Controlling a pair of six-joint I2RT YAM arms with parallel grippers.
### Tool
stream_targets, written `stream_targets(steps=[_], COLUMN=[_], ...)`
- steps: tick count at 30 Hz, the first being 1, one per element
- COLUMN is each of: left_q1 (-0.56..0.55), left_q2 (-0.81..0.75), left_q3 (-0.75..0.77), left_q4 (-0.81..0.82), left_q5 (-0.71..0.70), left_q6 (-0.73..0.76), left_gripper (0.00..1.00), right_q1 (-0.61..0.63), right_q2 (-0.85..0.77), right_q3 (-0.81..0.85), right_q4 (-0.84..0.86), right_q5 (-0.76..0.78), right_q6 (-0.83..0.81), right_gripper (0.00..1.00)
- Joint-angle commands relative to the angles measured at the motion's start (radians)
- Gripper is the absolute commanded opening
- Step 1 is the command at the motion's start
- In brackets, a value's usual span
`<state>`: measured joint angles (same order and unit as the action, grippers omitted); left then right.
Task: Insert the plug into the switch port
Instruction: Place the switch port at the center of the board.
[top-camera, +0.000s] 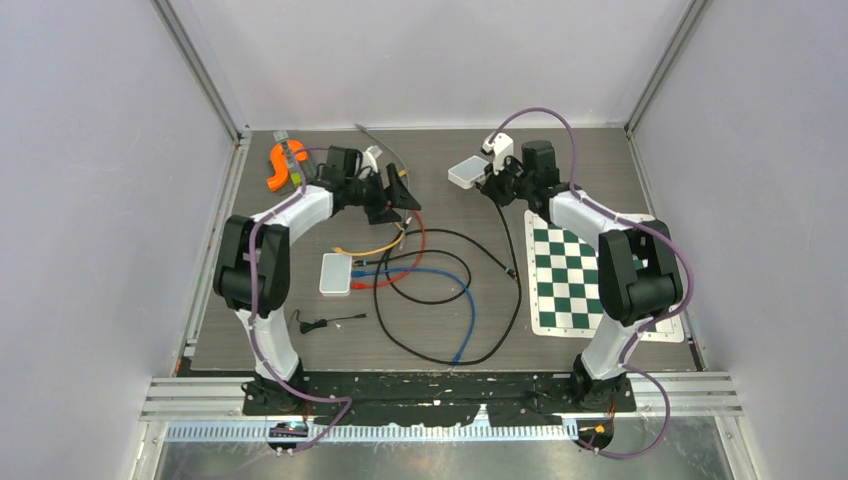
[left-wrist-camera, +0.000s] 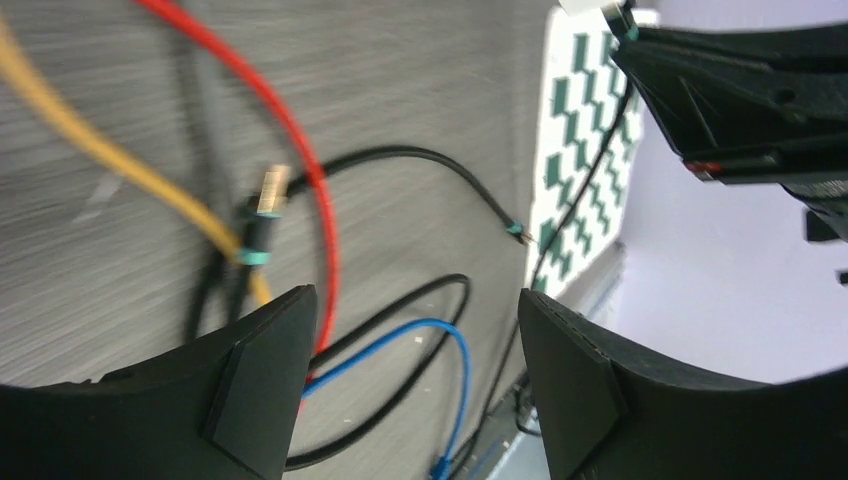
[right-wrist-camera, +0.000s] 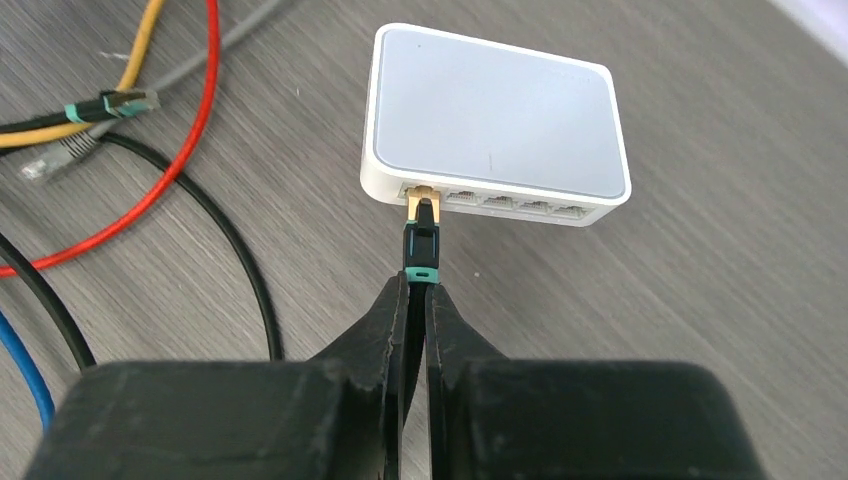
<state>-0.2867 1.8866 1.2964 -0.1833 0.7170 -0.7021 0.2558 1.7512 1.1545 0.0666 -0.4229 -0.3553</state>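
Right gripper (right-wrist-camera: 418, 292) is pressed together on the rear of the black plug (right-wrist-camera: 421, 238), pinching it just behind the teal band. The gold tip sits in the leftmost port of the white switch (right-wrist-camera: 495, 110); it looks firmly in, as far as can be judged. The switch hangs clear of the table on the plug with nothing else bracing it. Left gripper (left-wrist-camera: 410, 385) is spread wide with nothing between the fingers, hovering over the red cable (left-wrist-camera: 320, 200) and other loose leads, well apart from the switch. Main risk: the switch is held up only by the plug, so it may drop or swing when let go. Second: the grip is far back on the plug, so it may pivot in the pads. Third: the plug's own lead, hidden behind the fingers, could drag and pull it crooked.
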Motion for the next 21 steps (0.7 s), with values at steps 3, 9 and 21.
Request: stream_targets(steps=[3,9,21], left_q1=[0.062,0.087,0.13], left_q2=[-0.093,-0.158,-0.212], left_q3=[0.024,-0.003,-0.036], left_q4=[-0.193,-0.218,-0.301], left_q5=[-0.233,-0.398,-0.474], left_q6=[0.115,0.143,0.225], left_gripper=[0.76,0.79,0.97], right_q1=[0.012,0.015,0.021], right_q2=[0.044,0.125,0.157], right_q3=[0.111,0.203,0.237], right_q4=[-0.178,-0.294,-0.351], right_q5=[0.053,0.12,0.189], right_q6=[0.051,0.129,0.155], right_gripper=[0.05,0.05,0.27])
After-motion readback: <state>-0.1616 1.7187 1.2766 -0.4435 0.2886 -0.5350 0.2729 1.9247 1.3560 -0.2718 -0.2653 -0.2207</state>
